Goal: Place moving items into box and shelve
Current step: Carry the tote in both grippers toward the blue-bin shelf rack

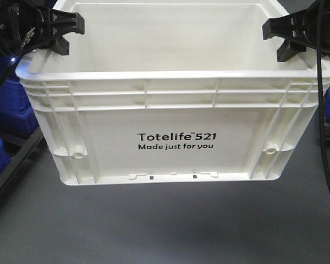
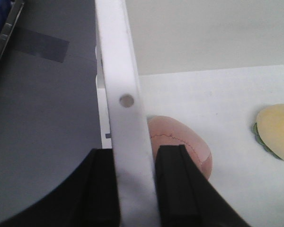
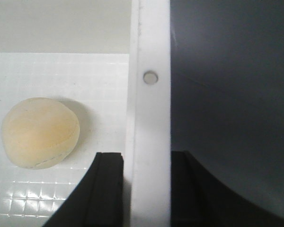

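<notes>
Well above floor (image 1: pixel 154 231), rim-clamped box (image 1: pixel 170 126)

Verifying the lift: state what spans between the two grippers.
The white box, seen in the front view; the left gripper and right gripper each clamp an opposite rim.

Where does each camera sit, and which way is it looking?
Front view: on the robot's body, facing forward at the white tote gripped by left gripper and right gripper.
Left wrist: on the left arm, looking down the tote's wall between its fingers; pinkish-brown ball inside.
Right wrist: mirrored on the right arm, above the pale yellow ball.
All share the tote's rim.
</notes>
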Robot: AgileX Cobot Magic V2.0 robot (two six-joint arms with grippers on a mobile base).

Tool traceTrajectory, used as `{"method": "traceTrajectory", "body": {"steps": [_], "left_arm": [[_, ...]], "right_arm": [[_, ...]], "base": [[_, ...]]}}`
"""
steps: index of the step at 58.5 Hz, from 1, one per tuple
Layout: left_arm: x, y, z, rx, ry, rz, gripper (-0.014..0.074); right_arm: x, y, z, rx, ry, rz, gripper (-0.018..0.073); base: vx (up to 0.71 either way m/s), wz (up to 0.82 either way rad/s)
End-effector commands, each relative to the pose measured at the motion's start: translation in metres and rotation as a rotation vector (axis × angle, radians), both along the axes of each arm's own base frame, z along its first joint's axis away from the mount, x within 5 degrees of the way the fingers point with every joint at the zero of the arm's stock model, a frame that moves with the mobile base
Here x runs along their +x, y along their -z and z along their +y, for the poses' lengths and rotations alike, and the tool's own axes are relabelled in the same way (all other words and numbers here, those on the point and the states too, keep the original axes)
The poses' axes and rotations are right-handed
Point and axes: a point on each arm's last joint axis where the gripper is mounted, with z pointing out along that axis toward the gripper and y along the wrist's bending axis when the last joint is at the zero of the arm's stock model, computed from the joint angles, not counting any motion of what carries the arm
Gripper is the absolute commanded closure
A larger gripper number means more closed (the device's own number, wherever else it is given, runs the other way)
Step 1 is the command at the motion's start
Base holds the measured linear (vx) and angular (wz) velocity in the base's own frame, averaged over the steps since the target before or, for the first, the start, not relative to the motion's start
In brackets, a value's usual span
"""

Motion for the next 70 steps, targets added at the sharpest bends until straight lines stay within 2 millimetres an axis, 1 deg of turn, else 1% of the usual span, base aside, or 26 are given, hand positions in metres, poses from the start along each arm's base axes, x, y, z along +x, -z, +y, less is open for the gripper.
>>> {"method": "traceTrajectory", "body": {"steps": [1,40,70], "left_arm": [[-0.0074,-0.0365,0.0102,0.009,0.0,-0.216,0.0597],[-0.0074,-0.0365,0.0102,0.009,0.0,-0.216,0.0597],[-0.0074,-0.0365,0.0102,0.009,0.0,-0.216,0.0597]], "right_arm": [[-0.0053,-0.0297,-0.0129,-0.065,0.015,-0.181,0.056],[-0.0053,-0.0297,-0.0129,-0.065,0.015,-0.181,0.056],[-0.0052,-0.0297,-0.0128,-0.065,0.015,-0.182,0.056]], "base": [[0.24,0.52],[0.18,0.67],[0.12,0.65]]}}
